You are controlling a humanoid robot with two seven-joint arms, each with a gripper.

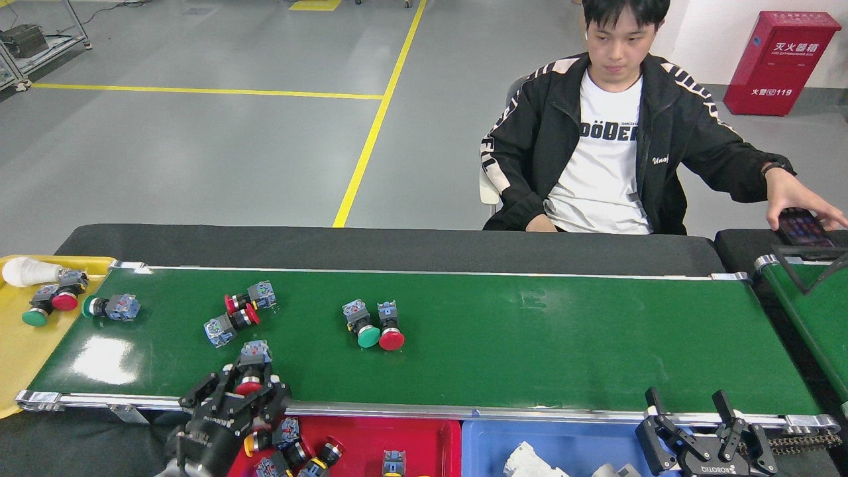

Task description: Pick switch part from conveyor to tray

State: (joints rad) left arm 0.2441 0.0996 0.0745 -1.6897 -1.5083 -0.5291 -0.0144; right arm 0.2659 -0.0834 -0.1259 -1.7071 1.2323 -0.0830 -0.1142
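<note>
My left gripper sits at the near rail of the conveyor, its black fingers closed around a red-capped switch whose grey-blue body points up the belt. The arm rises from the lower left edge, tilted forward over the red tray, where several switches already lie. My right gripper hangs low at the bottom right by the rail, fingers spread apart and holding nothing; "ROBOTIQ" is printed on its body. It sits above the blue tray, which holds white parts. More switches lie on the belt: a green one at the far left end, a red pair just beyond my left gripper, and a green-and-red pair side by side near the middle. A yellow tray at the left end holds two switches and a white bulb. Across the belt a person sits in a black jacket, a hand on a phone. Behind stands a red box marked "119".
</note>
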